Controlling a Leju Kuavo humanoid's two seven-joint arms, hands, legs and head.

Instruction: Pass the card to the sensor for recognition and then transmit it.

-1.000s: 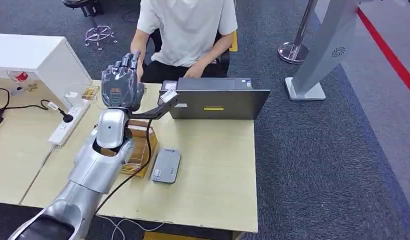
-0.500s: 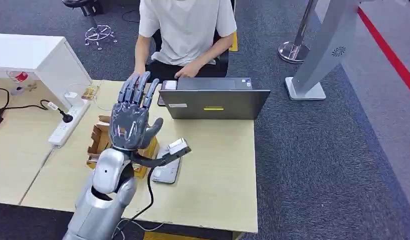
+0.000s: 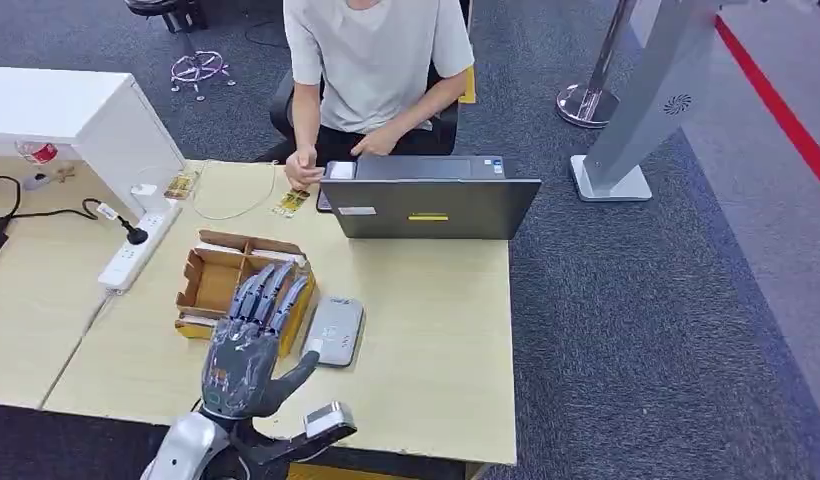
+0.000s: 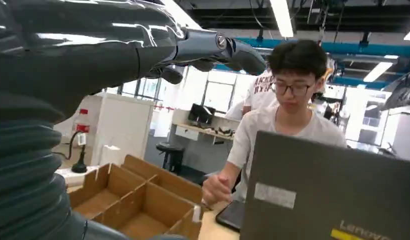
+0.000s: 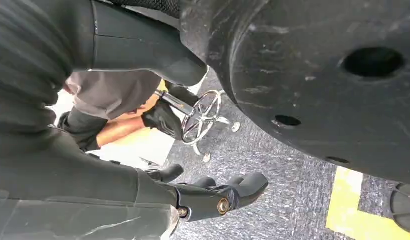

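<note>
Now the left arm has drawn back from the far side of the tabletop [image 3: 436,330] to its near edge: a second ago the left hand [image 3: 248,350] was raised up by the laptop [image 3: 431,205] in front of the seated person [image 3: 371,60], and it now hovers low, over the near end of the cardboard box [image 3: 221,280] and just beside the grey card reader [image 3: 334,330]. Its fingers are spread and straight, released, with nothing between them. The box, an open divided tray, sits left of the reader; the reader lies flat toward the middle of the tabletop.

A small yellowish card [image 3: 291,203] lies on the far edge of the tabletop beside the laptop, just under the person's hand [image 3: 304,168], which a second ago was further back by the laptop. That is probably the task's card, though it is too small to read. The pull-back with an empty palm suggests the handover is done and the arm is going back to rest, or to the box for another card.

The right hand [image 5: 213,197] hangs over dark carpet, fingers open and extended, holding nothing.
</note>
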